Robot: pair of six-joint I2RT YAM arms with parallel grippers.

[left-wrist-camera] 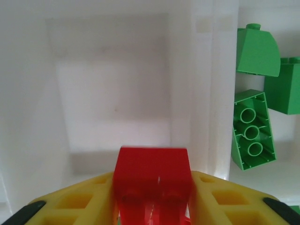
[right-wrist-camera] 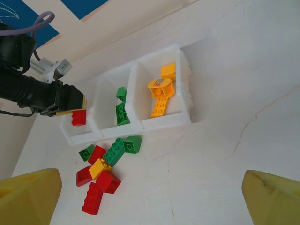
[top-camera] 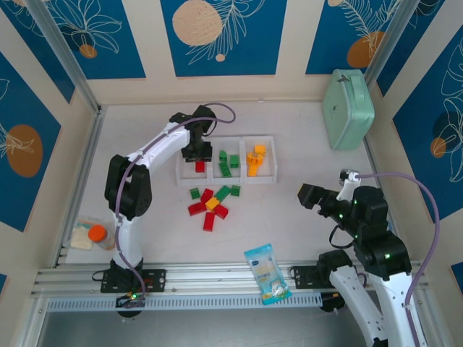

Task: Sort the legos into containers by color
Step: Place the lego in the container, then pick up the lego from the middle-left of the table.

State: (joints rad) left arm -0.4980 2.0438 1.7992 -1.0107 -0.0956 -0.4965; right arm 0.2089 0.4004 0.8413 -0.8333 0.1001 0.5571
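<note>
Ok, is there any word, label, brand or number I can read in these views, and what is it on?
No text is legible in these views.
Snack packet: it carries print, too small to read.
Yellow-orange lego in the right-hand bin: a small dark mark, too blurred to read.
Mint-green case: no lettering I can make out.

Legos (top-camera: pixel 210 204) red, grn, yel-orange; bins (top-camera: pixel 187 165) white; case (top-camera: pixel 347 108) mint-grn.
</note>
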